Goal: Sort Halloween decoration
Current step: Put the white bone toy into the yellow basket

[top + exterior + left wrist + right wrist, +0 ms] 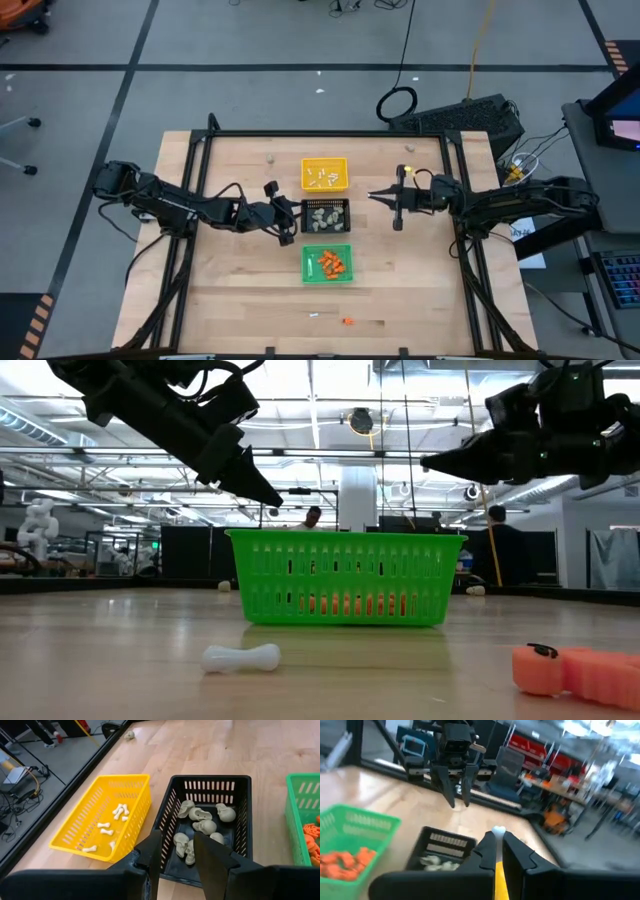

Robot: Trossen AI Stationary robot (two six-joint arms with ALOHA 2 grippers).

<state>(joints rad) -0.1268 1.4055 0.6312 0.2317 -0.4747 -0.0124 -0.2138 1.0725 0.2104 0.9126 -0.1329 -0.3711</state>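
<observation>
Three small trays stand in a row at mid-table: a yellow tray with white sticks, a black tray with beige-grey lumps, and a green tray with orange bits. My left gripper hovers open over the black tray's left side, nothing between its fingers. My right gripper hangs above the table to the right of the trays, pointing at them, shut on a small white stick. One white stick and one orange bit lie on the table near its near edge. My right gripper pinches the white stick between its two fingers. Only one rounded end pokes out past their free ends; the rest is hidden between the fingers. The fingers lie level, coming from the table's right side. The stick is lifted clear of the table.
A loose lump lies near the far edge, left of the yellow tray. Black rails frame the table. Bare wood lies left and right of the trays. People and furniture show in the room behind.
</observation>
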